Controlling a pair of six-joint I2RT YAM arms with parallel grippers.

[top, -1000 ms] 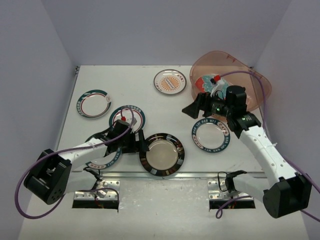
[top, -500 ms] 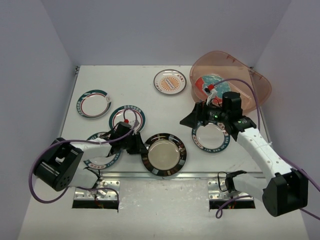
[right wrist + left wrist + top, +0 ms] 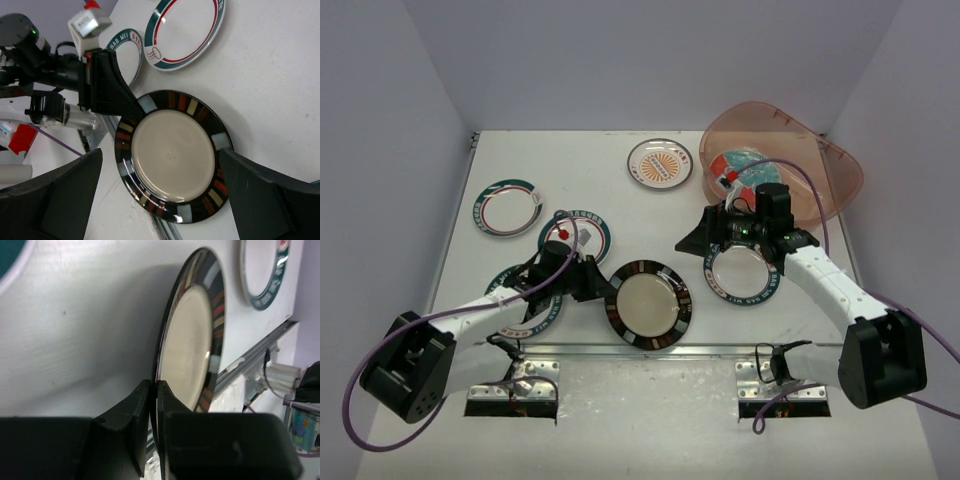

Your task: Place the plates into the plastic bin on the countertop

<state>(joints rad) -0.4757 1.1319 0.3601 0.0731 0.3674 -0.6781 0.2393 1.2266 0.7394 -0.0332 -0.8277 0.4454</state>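
Pinkish-brown translucent oval plastic bin (image 3: 840, 172) sits far right on the white matte bench (image 3: 590, 165); one teal-and-red floral plate (image 3: 738, 163) shows inside. Six round plates lie on the bench. Left end effector (image 3: 154, 386) pinches the rim of the black-rimmed plate (image 3: 647, 304). Right end effector (image 3: 702, 230) is spread wide, beside the teal-lettered white plate (image 3: 742, 274). Left arm (image 3: 500, 300) overlies another teal-rimmed plate (image 3: 535, 315).

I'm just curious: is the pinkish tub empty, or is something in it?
Not empty: the plastic bin holds a teal-and-red plate, visible in the overhead view.
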